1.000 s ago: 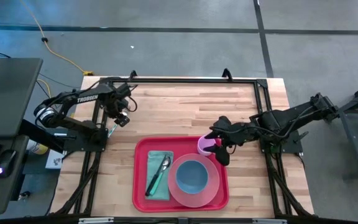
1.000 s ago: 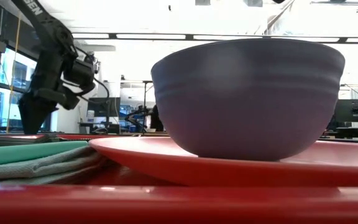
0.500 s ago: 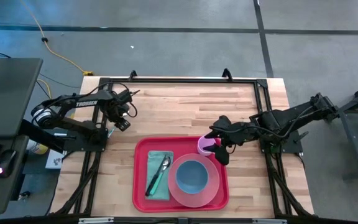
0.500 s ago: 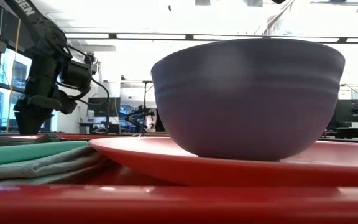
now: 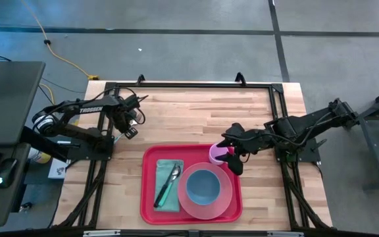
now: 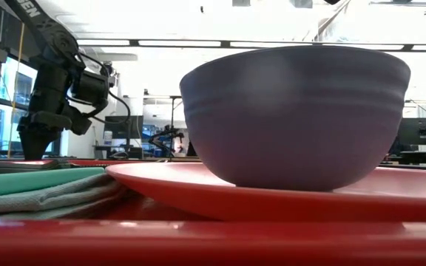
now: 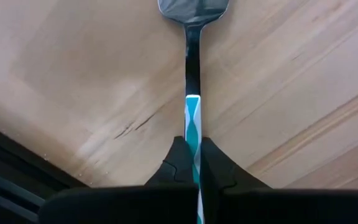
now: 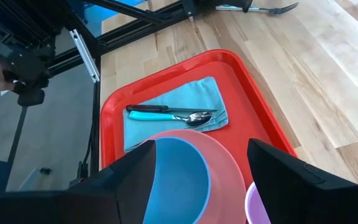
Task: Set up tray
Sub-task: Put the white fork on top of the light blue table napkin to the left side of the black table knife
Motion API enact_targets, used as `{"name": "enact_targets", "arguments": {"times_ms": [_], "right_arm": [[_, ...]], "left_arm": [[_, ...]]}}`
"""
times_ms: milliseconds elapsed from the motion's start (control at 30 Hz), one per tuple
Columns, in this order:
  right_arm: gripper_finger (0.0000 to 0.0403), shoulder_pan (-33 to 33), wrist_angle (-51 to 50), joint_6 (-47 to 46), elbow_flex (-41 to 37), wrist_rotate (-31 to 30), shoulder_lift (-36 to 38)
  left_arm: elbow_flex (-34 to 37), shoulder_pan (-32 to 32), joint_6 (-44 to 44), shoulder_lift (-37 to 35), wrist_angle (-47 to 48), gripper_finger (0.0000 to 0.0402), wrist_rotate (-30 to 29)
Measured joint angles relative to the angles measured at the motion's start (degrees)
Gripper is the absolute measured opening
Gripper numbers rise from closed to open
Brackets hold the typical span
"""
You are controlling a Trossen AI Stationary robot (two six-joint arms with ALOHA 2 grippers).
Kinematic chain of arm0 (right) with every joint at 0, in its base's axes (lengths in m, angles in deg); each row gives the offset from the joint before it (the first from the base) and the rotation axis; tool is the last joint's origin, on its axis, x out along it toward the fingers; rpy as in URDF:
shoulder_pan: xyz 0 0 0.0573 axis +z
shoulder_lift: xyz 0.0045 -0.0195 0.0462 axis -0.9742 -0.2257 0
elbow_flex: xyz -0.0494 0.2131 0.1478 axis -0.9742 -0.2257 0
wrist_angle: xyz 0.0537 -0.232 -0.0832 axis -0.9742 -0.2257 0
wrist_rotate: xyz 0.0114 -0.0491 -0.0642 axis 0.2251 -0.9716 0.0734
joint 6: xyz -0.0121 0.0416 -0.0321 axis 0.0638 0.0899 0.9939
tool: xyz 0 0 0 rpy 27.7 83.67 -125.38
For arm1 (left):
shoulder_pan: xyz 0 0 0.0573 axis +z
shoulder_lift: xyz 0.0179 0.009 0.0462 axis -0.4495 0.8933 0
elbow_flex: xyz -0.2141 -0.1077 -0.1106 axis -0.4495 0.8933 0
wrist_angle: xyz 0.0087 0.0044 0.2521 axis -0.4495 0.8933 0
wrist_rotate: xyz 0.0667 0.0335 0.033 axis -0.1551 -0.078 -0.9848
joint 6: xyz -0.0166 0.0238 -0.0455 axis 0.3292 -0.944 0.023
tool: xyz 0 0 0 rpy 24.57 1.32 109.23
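A red tray (image 5: 149, 197) lies at the table's near middle. On it are a teal napkin (image 5: 176, 168) with a spoon (image 5: 170, 181), and a pink plate (image 5: 226, 197) carrying a blue bowl (image 5: 204, 186). A pink cup (image 5: 216, 153) stands at the tray's far right corner. A utensil with a teal-and-white handle (image 7: 192, 74) lies flat on the wood left of the tray. My left gripper (image 7: 192, 146) points down over it, shut on its handle. My right gripper (image 5: 232, 158) hovers open by the cup, holding nothing. My left gripper pinches the utensil's teal-and-white handle (image 7: 192, 121) between its two fingers, a short way back from the metal neck. The fingers come from above, pointing down, one on each long side of the handle. The utensil lies flat on the table, its metal head (image 7: 192, 7) pointing away from the fingers.
Black frame rails (image 5: 189, 84) run along the table's far edge and both sides. Bare wood (image 5: 196, 115) spreads between the far rail and the tray. A dark desk (image 5: 5, 131) stands left of the table.
My left gripper has come down toward the table over the utensil, shifting slightly, and has only just shut. The right arm and the things on the tray have kept still.
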Motion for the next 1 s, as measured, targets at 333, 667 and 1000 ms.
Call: {"name": "enact_targets", "arguments": {"times_ms": [333, 667, 1000], "right_arm": [[0.0236, 0.02, -0.01, 1.14, 0.01, 0.24, 0.01], [0.0236, 0.03, -0.1, 2.03, 0.01, 1.79, 0.0], [0.0236, 0.04, -0.6, 5.02, 0.01, 4.6, 0.0]], "left_arm": [[-5.96, -0.07, -3.0, -0.42, -3.12, 0.0022, 8.96], [-13.18, -5.78, 0.27, -0.53, -6.43, 0.0022, 21.19], [-27.33, -13.04, 2.61, -3.35, 7.0, 0.0022, 18.76]]}}
